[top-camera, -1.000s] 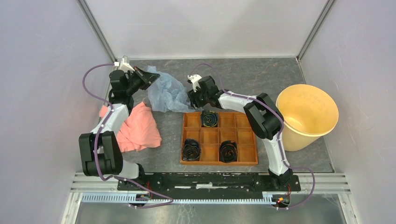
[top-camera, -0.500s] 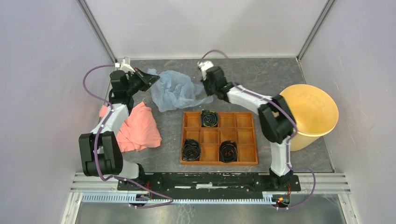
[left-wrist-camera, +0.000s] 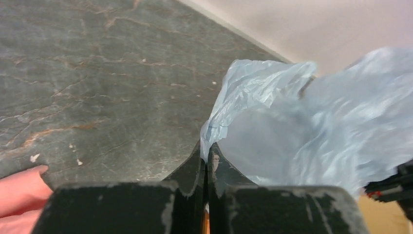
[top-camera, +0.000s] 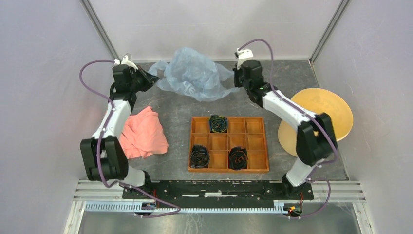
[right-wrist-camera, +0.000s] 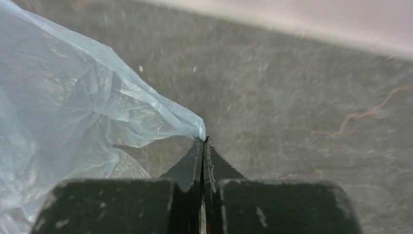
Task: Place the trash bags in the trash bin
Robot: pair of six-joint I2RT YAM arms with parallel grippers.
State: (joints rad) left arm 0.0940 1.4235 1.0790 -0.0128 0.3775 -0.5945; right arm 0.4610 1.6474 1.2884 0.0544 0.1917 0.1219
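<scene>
The dark grey stone-patterned table [top-camera: 175,141] fills the floor of the white-walled cell. Over its far part the trash bag [top-camera: 192,75], a thin pale blue film, is spread wide and crumpled between the two arms, well apart from the trash bin [top-camera: 331,107]. The bin sits at the right side of the table as a round yellow-tan shape. Its outline is sharp, but the right arm's elbow crosses in front of its near edge, so I cannot tell whether it stands upright or leans.

The orange compartmented tray [top-camera: 229,170] lies flat in the middle of the table, nearer than the bag and left of the bin. A salmon-pink cloth [top-camera: 141,134] is bunched on the table left of the tray, just beside the left arm.

The left gripper [top-camera: 150,78] is at the bag's left edge. In its wrist view the left gripper [left-wrist-camera: 205,151] has its fingers pressed together with a fold of blue film pinched between them. The right gripper [top-camera: 234,83] is at the bag's right corner, and in its own view [right-wrist-camera: 203,144] the fingers meet on a drawn-out tip of the film.

Three black coiled bundles sit in separate tray compartments: one in the far row [top-camera: 218,123], two in the near row [top-camera: 199,156] [top-camera: 238,157]
</scene>
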